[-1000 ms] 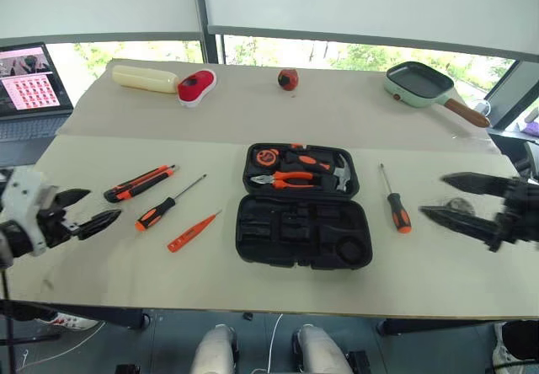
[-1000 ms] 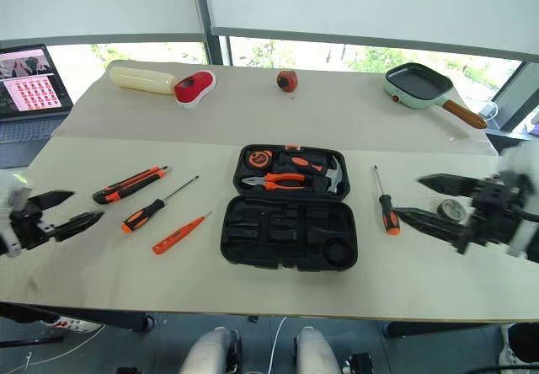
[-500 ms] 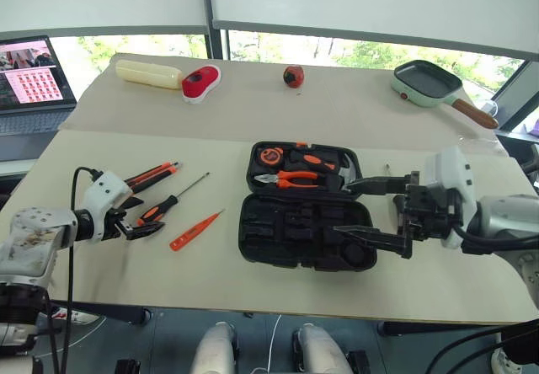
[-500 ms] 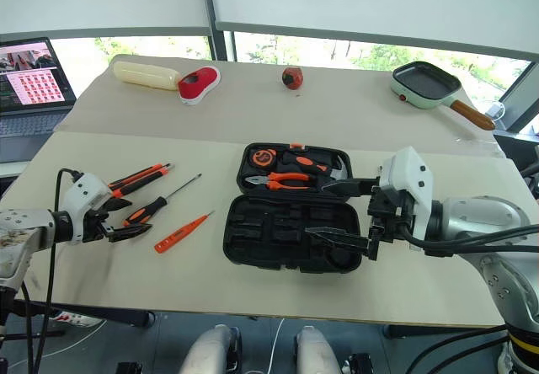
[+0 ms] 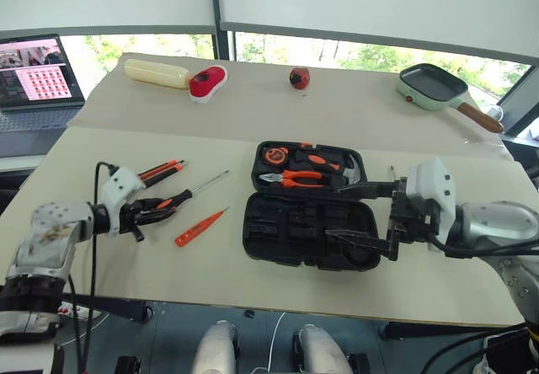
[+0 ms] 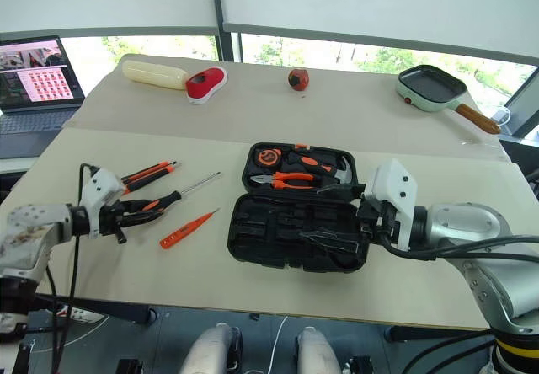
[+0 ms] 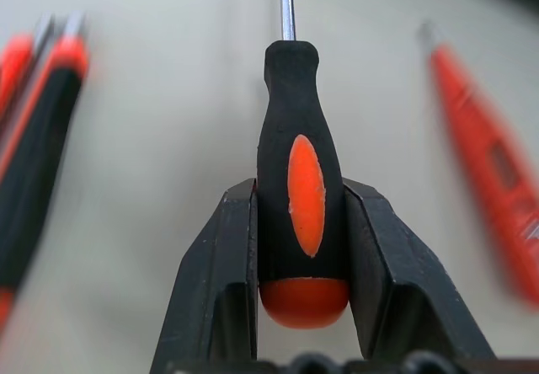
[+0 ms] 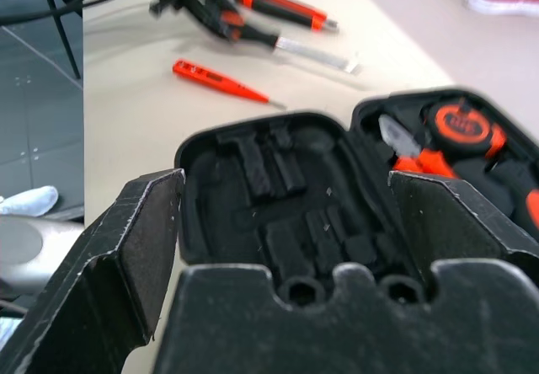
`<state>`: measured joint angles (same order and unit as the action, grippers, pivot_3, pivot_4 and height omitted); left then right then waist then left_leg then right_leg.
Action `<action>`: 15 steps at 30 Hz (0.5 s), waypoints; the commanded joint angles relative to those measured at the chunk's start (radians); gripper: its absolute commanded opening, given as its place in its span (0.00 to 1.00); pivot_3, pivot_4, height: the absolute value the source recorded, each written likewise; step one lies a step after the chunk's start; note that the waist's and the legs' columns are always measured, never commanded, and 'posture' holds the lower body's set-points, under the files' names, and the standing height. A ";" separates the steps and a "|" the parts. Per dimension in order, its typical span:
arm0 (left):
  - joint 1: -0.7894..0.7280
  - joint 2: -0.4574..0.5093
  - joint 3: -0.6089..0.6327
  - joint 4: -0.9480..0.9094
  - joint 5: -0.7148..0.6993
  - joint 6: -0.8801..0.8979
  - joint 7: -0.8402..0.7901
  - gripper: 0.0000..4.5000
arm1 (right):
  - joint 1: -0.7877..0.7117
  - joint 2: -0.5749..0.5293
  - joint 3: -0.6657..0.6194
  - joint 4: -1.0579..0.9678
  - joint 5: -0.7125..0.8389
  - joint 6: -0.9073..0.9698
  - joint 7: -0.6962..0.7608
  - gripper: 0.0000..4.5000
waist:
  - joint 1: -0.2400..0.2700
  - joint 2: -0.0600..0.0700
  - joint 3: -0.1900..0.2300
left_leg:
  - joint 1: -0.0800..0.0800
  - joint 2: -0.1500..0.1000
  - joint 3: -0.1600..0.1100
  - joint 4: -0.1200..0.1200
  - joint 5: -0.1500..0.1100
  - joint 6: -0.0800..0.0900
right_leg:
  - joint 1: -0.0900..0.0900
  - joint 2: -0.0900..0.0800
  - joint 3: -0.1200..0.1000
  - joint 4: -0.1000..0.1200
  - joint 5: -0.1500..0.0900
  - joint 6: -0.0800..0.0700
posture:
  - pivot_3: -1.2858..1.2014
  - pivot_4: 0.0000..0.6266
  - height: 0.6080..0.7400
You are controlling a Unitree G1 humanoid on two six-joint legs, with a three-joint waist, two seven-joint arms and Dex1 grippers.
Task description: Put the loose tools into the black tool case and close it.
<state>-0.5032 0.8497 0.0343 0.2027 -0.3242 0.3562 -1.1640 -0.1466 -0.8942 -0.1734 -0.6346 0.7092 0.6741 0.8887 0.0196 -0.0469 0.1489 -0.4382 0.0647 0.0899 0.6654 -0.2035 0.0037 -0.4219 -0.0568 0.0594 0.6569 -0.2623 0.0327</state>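
The black tool case (image 5: 253, 222) lies open mid-table, with pliers, a tape measure and a hammer in its far half. Left of it are the loose tools: a utility knife (image 5: 160, 169), an orange tester screwdriver (image 5: 200, 227) and a black-and-orange screwdriver (image 5: 192, 191). My left gripper (image 5: 160, 208) is shut on that screwdriver's handle (image 7: 301, 189), which is now just off the table. My right gripper (image 5: 335, 212) hangs open over the case's right side, fingers wide apart (image 8: 126, 256). Another screwdriver's thin shaft (image 5: 392, 172) pokes out behind it.
At the table's far edge sit a green frying pan (image 5: 434, 85), a small red round object (image 5: 298, 77), a red-and-white oval gadget (image 5: 208, 82) and a cream cylinder (image 5: 157, 72). A laptop (image 5: 38, 79) stands far left. The table's front edge runs just below the case.
My left gripper moved right onto the screwdriver and closed on its handle. My right gripper swung left from the table's right side to over the case, staying open.
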 commanded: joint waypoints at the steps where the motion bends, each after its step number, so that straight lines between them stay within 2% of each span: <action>1: -0.136 -0.015 -0.096 -0.107 -0.003 -0.001 -0.112 0.19 | 0.022 -0.005 -0.045 -0.041 -0.007 -0.027 -0.015 1.00 | -0.001 0.000 0.000 | 0.000 0.000 0.000 0.001 0.000 0.000 | 0.001 0.000 0.000 0.000 0.000 0.000 | 0.52 0.24 1.00; 8: -0.287 -0.123 -0.331 -0.054 0.127 -0.160 -0.281 0.19 | 0.103 -0.011 -0.090 -0.033 -0.057 -0.042 -0.038 1.00 | -0.011 0.002 -0.001 | 0.000 0.000 -0.001 0.001 0.000 0.000 | 0.000 0.002 0.001 0.000 0.000 0.001 | 0.52 0.24 1.00; 11: -0.334 -0.186 -0.386 0.023 0.197 -0.211 -0.261 0.19 | 0.135 -0.004 -0.112 -0.042 -0.066 -0.040 -0.048 1.00 | -0.011 0.002 -0.001 | 0.000 0.000 -0.002 0.002 0.000 0.000 | 0.001 0.002 0.002 0.000 0.000 0.001 | 0.52 0.24 1.00; 15: -0.399 -0.310 -0.450 0.178 0.325 -0.260 -0.140 0.19 | 0.196 0.014 -0.150 -0.087 -0.054 -0.030 -0.077 1.00 | -0.005 0.002 -0.001 | -0.001 -0.001 -0.003 0.004 0.000 0.001 | 0.002 0.002 0.001 0.000 0.000 0.001 | 0.52 0.24 1.00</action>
<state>-0.8737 0.5634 -0.4026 0.3450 -0.0401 0.1253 -1.3478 0.0413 -0.8868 -0.2766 -0.6774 0.6442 0.6565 0.8263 0.0145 -0.0449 0.1479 -0.4392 0.0628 0.0864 0.6692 -0.2036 0.0043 -0.4203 -0.0552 0.0609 0.6572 -0.2620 0.0342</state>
